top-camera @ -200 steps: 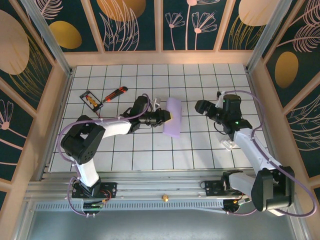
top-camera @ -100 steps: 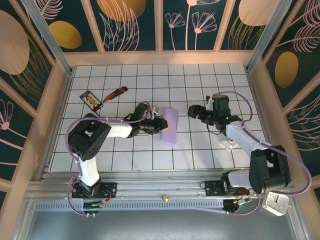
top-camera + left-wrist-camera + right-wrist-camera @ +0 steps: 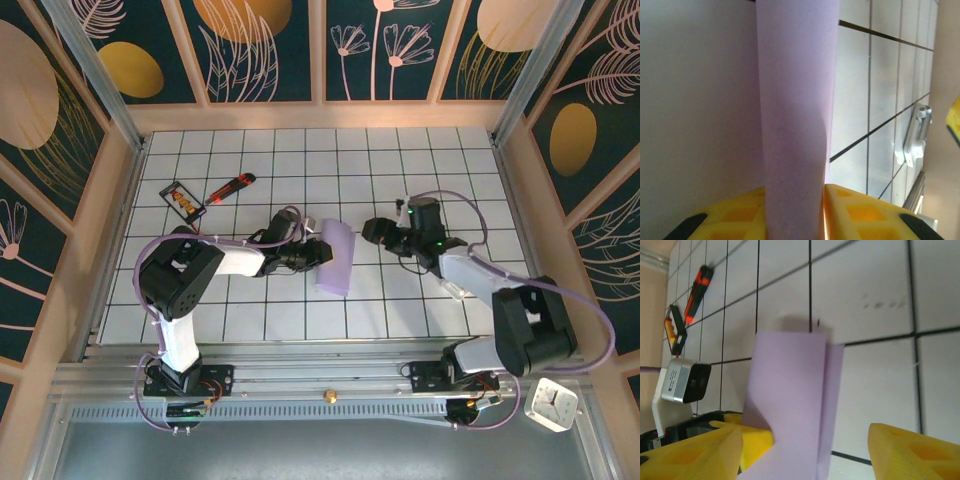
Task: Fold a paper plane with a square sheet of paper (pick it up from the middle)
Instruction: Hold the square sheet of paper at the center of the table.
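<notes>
Right wrist: smooth lavender paper (image 3: 790, 400) folded into an oblong.

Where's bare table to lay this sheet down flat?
Free: the far tile rows right of the utility knife; also the near rows between the folded sheet and front rail. Crowded: centre, where left claw and right claw flank the sheet; far-left, knife and black-framed card.

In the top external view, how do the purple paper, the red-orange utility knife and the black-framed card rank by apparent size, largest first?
1. purple paper: clearly the largest.
2-3. black-framed card and utility knife: too close to rank; the knife looks longer, the card broader.
</notes>
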